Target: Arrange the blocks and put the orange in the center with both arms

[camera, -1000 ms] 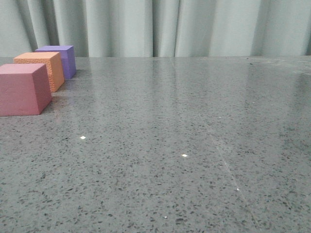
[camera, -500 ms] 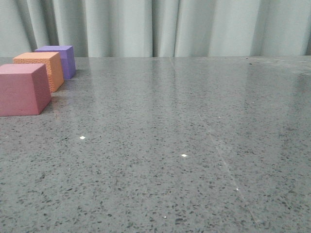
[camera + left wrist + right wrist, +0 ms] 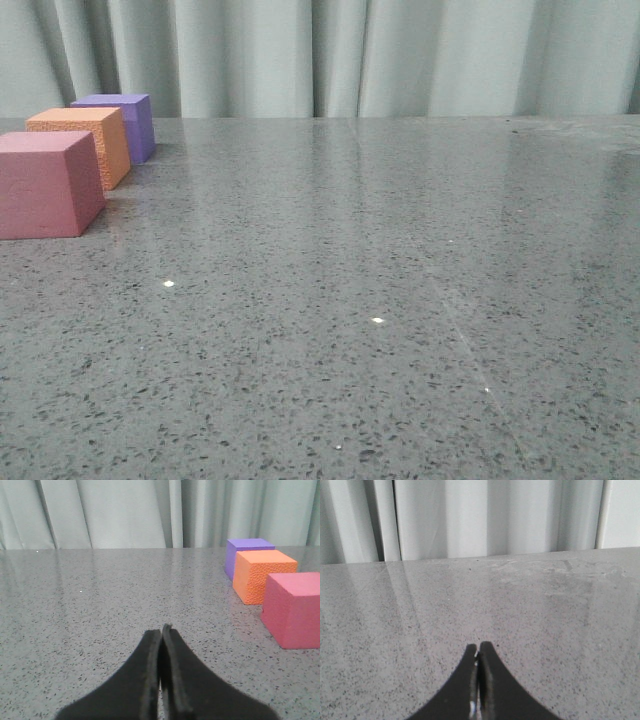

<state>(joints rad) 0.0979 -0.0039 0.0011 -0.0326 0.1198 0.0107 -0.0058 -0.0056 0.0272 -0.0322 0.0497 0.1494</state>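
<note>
The left end effector [image 3: 161,630] is sitting low over the tabletop [image 3: 100,595] with its two dark fingers [image 3: 145,670] pressed flat together, gripping nothing at all. The right end effector [image 3: 478,650] is doing the same on its own side: fingers [image 3: 490,680] closed tip to tip, nothing between them, only bare speckled grey stone ahead of it. Neither end effector is showing in the front view.

Taking the orange cube [image 3: 85,140] as the landmark: it is standing in the middle of a short row of three, well toward the left edge of the front view. The pink cube [image 3: 45,185] is sitting just in front of it, nearer the robot, and the two are looking very close, though I cannot tell whether they are touching. The purple cube [image 3: 125,122] is sitting just behind the orange cube, toward the curtain [image 3: 330,55], partly hidden by it. All three are resting flat and upright on the tabletop.

From the left wrist view the same row is showing: orange cube [image 3: 262,575] between purple cube [image 3: 245,555] and pink cube [image 3: 295,607], all well apart from the closed left fingers. The right wrist view is catching no cube at all, just tabletop [image 3: 520,605] and pale curtain [image 3: 470,515] behind.
</note>
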